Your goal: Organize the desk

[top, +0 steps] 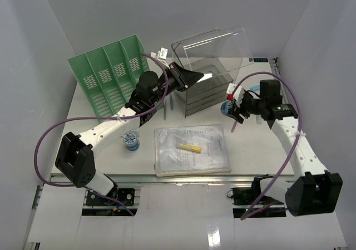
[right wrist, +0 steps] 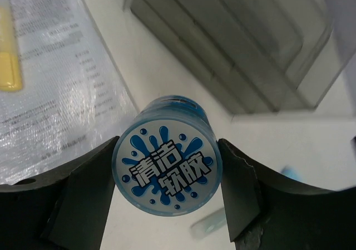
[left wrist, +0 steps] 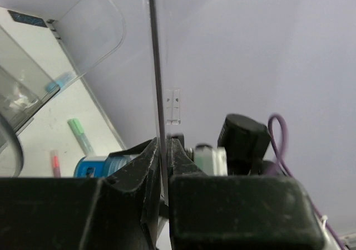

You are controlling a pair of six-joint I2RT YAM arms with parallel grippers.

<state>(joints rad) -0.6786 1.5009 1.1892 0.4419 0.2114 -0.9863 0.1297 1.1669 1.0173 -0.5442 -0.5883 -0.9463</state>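
Fingers of our left gripper [left wrist: 165, 150] are clenched on the thin edge of the clear lid [top: 211, 49] raised above the plastic drawer box [top: 203, 91]. Our right gripper [right wrist: 167, 177] grasps a blue cleaning-gel tub [right wrist: 165, 150] by its sides. Both hang over the white desk [top: 250, 150], which also carries a green file rack [top: 108, 77] and sleeved papers [top: 206, 155].

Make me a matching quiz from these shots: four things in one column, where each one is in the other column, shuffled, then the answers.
Things
1. green file rack
2. yellow highlighter
3. blue tub
4. clear lid

Places
A. pinched by the left gripper
B. lying on the paper sleeve
C. standing at the back left of the desk
D. between the fingers of the right gripper

Pairs: 1-C, 2-B, 3-D, 4-A
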